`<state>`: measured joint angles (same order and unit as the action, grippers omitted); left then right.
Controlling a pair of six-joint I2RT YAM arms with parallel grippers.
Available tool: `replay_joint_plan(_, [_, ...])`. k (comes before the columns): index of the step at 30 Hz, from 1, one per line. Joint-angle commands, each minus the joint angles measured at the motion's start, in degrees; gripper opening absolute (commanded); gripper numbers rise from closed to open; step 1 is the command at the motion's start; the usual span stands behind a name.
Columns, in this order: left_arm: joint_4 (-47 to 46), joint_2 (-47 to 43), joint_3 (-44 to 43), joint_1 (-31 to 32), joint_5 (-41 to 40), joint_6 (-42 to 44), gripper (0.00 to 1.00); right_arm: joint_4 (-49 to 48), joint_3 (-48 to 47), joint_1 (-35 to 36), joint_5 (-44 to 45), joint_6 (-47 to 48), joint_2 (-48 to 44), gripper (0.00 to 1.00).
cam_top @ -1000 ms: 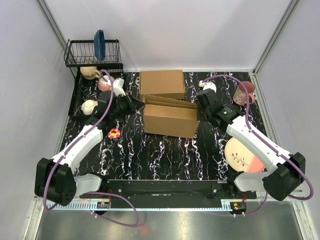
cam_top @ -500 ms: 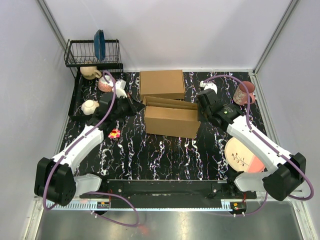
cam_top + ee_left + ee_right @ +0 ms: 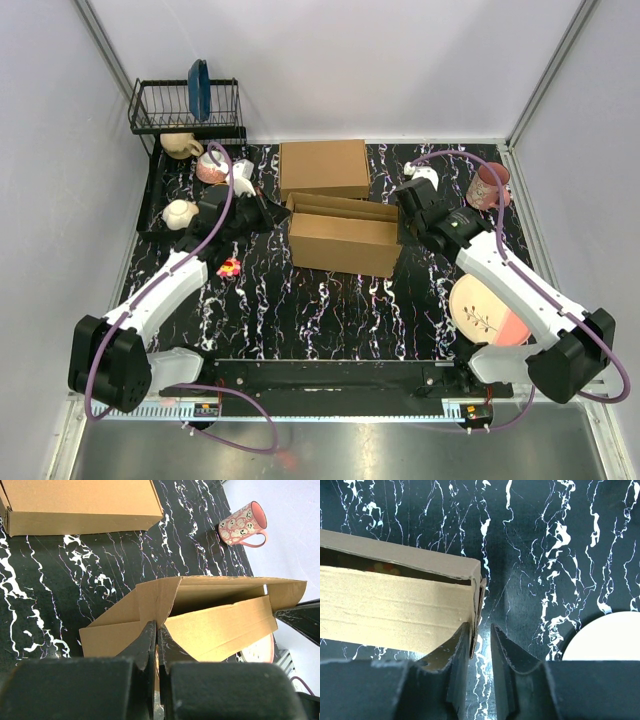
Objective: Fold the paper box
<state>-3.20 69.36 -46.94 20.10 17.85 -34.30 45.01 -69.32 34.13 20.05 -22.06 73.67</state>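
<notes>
The paper box (image 3: 340,240) stands half formed in the middle of the table, brown cardboard with its long walls up and its top open. My left gripper (image 3: 264,208) is at its left end, shut on the left end flap; the left wrist view shows the jaws (image 3: 158,630) pinching that flap, with the box (image 3: 225,625) beyond. My right gripper (image 3: 406,214) is at the right end. In the right wrist view the jaws (image 3: 479,630) stand slightly apart around the edge of the box's end wall (image 3: 476,595). That edge touches the left finger only.
A neatly formed brown box (image 3: 323,168) lies just behind the paper box. A dish rack (image 3: 185,118) with a blue plate and several mugs (image 3: 178,213) are at the back left. A pink mug (image 3: 490,185) and a plate (image 3: 488,312) are on the right. A small red toy (image 3: 229,266) lies front left.
Both grippers have barely moved, and the box looks much the same. The left gripper has kept its hold.
</notes>
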Motion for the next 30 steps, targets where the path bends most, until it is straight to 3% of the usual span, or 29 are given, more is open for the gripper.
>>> replay_joint_plan(1, [0.12, -1.25, -0.08, 0.56, -0.27, 0.55, 0.00, 0.43, -2.84, 0.15, 1.30, -1.49, -2.39, 0.31])
replay_joint_plan(9, [0.13, -0.90, -0.08, 0.73, -0.62, 0.73, 0.00, 0.60, -4.24, 0.15, 1.39, -1.75, -3.00, 0.36])
replay_joint_plan(18, [0.21, -0.81, -0.35, 1.00, -0.88, 0.91, 0.00, -0.71, -4.33, 0.15, 1.83, -2.02, -3.71, 0.35])
replay_joint_plan(30, [0.30, -0.90, -0.17, 1.35, -0.88, 0.99, 0.00, -3.97, -2.75, 0.06, 3.67, -0.35, -0.37, 0.15])
